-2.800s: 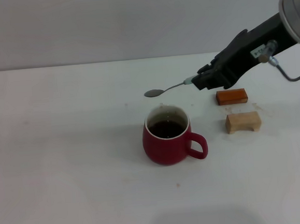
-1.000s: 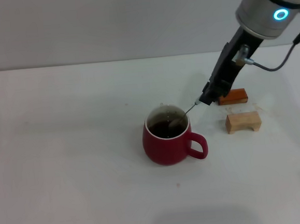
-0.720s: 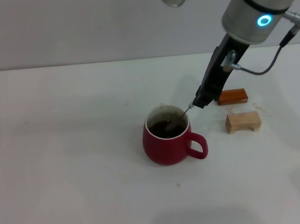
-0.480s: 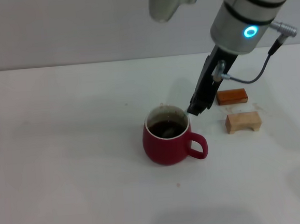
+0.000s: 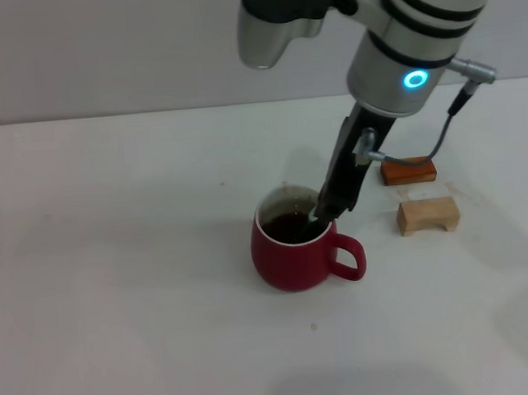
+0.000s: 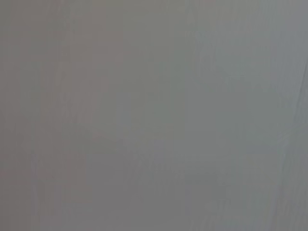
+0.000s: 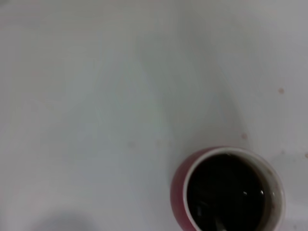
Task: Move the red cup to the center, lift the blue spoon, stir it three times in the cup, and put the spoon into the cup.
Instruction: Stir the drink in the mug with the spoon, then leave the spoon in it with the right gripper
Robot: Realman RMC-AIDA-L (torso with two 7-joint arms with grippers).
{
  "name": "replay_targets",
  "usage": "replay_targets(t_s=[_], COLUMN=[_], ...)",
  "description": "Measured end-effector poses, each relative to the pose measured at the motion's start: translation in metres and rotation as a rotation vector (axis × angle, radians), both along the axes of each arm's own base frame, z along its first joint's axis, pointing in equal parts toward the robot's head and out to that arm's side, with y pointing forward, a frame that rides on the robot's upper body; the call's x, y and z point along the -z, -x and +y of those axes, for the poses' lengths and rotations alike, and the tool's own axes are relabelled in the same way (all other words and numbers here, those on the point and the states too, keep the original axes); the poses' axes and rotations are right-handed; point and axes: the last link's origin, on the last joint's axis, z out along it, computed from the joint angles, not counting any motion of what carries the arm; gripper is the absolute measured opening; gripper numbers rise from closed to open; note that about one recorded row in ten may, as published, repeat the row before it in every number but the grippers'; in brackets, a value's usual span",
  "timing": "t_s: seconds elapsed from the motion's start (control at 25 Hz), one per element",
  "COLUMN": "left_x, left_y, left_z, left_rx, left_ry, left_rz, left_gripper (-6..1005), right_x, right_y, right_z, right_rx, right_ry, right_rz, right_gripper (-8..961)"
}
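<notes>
The red cup (image 5: 291,255) stands upright near the middle of the white table (image 5: 114,264), handle toward the right, dark liquid inside. My right gripper (image 5: 324,209) comes down steeply from the upper right, its dark fingertips at the cup's far right rim, just over the liquid. It is shut on the blue spoon, which is hidden behind the fingers and inside the cup. The right wrist view looks straight down on the cup (image 7: 226,192) and its dark liquid. The left gripper is out of view; its wrist view shows only plain grey.
Two small wooden blocks lie right of the cup: an orange-brown one (image 5: 408,170) farther back and a pale one (image 5: 427,214) nearer. The right arm's cable (image 5: 442,138) hangs above the orange-brown block.
My right gripper has swung from holding the spoon level above the cup to pointing steeply down. It has moved left and lower, and the spoon has gone into the cup.
</notes>
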Motion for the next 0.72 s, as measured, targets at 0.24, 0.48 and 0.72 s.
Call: replay_targets(t_s=[0.24,0.48,0.72], left_x=[-0.001,-0.001,-0.001], left_y=[-0.001,-0.001,-0.001], left_z=[0.000,0.000,0.000], left_rx=[0.004,0.006,0.007], left_ry=[-0.006,-0.008,-0.007], left_rz=[0.002,0.003,0.000], left_gripper=[859,859,859], right_x=[0.012,0.011,0.006], right_y=[0.006,0.006,-0.002], right_z=[0.005,0.011,0.016], right_rx=[-0.037,-0.053,-0.055], right_ry=[-0.019,-0.056,-0.090], right_rz=[0.009,0.003,-0.050], right_gripper=[155,155,154])
